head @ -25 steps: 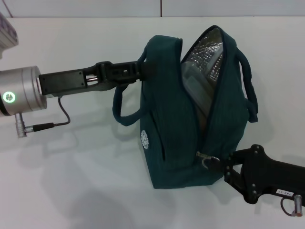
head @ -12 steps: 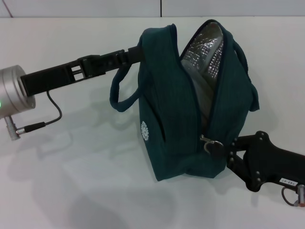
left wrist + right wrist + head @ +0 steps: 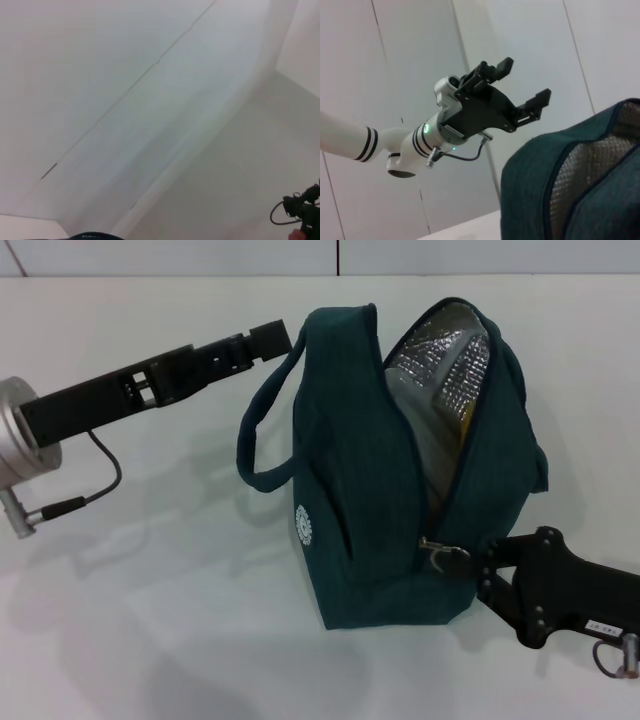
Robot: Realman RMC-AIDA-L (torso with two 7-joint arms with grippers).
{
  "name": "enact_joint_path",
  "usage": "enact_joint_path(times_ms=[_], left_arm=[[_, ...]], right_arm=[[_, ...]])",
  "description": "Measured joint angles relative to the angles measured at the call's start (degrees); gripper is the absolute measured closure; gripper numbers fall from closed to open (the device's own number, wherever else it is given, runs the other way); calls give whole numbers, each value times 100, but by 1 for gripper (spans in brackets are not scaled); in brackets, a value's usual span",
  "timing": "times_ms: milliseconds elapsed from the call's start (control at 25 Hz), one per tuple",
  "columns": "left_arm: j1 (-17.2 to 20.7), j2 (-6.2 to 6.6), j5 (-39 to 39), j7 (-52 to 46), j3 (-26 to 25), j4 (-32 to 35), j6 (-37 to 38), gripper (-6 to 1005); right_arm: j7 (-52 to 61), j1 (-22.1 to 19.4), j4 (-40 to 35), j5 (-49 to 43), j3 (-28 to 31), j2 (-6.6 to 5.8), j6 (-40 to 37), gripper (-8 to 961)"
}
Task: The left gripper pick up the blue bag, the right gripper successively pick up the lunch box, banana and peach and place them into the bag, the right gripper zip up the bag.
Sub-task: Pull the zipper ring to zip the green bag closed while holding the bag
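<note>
Left end effector (image 3: 270, 338), its fingers spread apart and holding nothing, hangs just beside the blue bag (image 3: 370, 470), which stands unzipped on the white counter (image 3: 150, 590), while the right end effector (image 3: 470, 562) is clamped on the ring zipper pull (image 3: 438, 552) low on its front.

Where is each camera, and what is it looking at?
Head view: from the robot's head, looking down at the white table; the blue bag stands there, unzipped. Left tool is open beside the bag, right tool at the zipper pull.
Left wrist view: on the left arm, facing pale walls; none of its own tool shows.
Right wrist view: on the right arm, looking up past the bag's top at the left tool.
Shared: head and right wrist views both show the bag and the open left tool.
</note>
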Motion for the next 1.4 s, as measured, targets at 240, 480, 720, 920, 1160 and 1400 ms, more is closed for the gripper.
enact_joint_path(times_ms=[240,480,720,920,1160,1400], left_arm=[[-22,-17,12,232,28,-29,106,327],[74,-15,49,770,303,-5,156,326],[353,-1,32,1427,360,7,347,326],[562,0,1,1816,338,-1,547,327],[907,-1,36,2408,353,-56,609,327],[1065,-12,142,3022,727,-220,646,326]], right_arm=[[5,-96,-131,12,18,-22,-83,941],[7,-85,-137,138,67,-22,-339,941],[-12,-61,-137,435,68,0,-511,940],[11,-38,-143,613,68,3,-568,939],[12,62,-146,867,68,17,-609,939],[38,247,-146,958,62,29,-614,938]])
